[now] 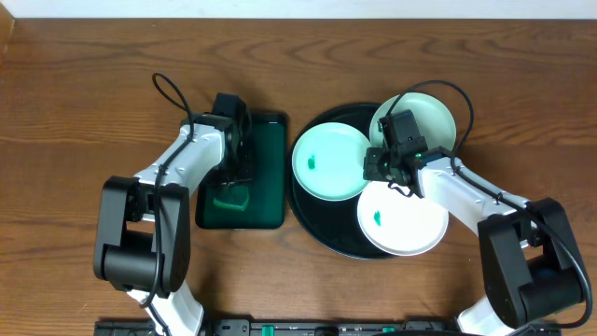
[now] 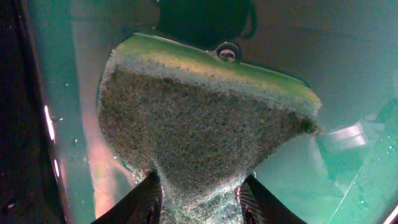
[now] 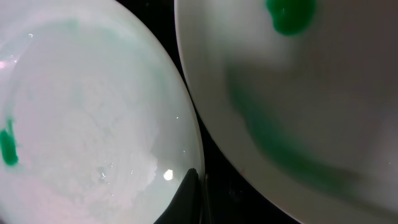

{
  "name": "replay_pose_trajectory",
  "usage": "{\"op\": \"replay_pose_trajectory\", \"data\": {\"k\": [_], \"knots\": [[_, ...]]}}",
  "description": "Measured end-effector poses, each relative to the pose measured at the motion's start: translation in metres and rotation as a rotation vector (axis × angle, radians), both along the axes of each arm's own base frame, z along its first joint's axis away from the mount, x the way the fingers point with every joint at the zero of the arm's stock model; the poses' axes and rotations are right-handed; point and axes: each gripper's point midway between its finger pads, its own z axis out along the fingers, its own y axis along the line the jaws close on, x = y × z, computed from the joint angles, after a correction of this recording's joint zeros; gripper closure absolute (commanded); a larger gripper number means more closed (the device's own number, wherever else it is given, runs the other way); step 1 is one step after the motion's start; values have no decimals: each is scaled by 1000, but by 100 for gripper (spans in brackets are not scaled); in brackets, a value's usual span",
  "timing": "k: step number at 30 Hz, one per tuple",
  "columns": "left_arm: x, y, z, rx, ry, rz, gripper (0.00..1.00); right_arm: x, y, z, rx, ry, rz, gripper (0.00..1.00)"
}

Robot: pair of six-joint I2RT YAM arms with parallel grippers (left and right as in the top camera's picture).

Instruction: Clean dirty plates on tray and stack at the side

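Right pincer (image 1: 376,171) first: it's down over the black tray (image 1: 317,233), tips together right at the right-hand rim of the left plate (image 1: 331,161), and whether that thin rim is actually nipped between them I cannot tell. From its own wrist camera the dark tips (image 3: 189,199) sit at the bottom of the picture, against that plate's curved edge, with a strip of glossy black showing between it and the neighbouring plate. Over to the left pincer (image 1: 230,191): it's clamped on a sponge (image 1: 229,198) inside the dark green rectangular tray (image 1: 270,140), which lies just left of the black one. Up close, the fingers (image 2: 146,202) squeeze the sponge's coarse grey-green scouring face at its near end, a yellow-green layer along its far edge, wet green tray floor all around. All three plates are on the black tray: the left plate looks pale aqua with a small green smear (image 1: 312,163) near its middle; the far plate (image 1: 424,117) sits at the far right, partly under the right arm; the near plate (image 1: 403,219) lies at the near right, hanging over the tray's rim, with its own green smear left of centre.
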Motion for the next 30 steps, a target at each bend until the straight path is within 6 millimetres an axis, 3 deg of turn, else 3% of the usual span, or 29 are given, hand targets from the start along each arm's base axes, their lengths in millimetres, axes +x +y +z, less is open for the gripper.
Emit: {"op": "replay_pose_trajectory", "data": {"k": [1,3,11,15,18,24,27,30], "knots": [[0,0,-1,0,0,0,62,0,0,0,0,0,0,99],[-1,0,-1,1,1,6,92,0,0,0,0,0,0,99],[-3,6,0,26,3,7,93,0,0,0,1,-2,0,99],[-5,6,14,19,-18,6,93,0,0,0,0,-2,0,99],[-1,4,40,1,-96,7,93,0,0,0,0,-2,0,99],[0,4,119,-42,-330,8,93,0,0,0,0,-2,0,99],[-5,4,141,-53,-389,8,93,0,0,0,0,-2,0,99],[-10,5,149,-55,-403,9,93,0,0,0,0,-2,0,99]]}}
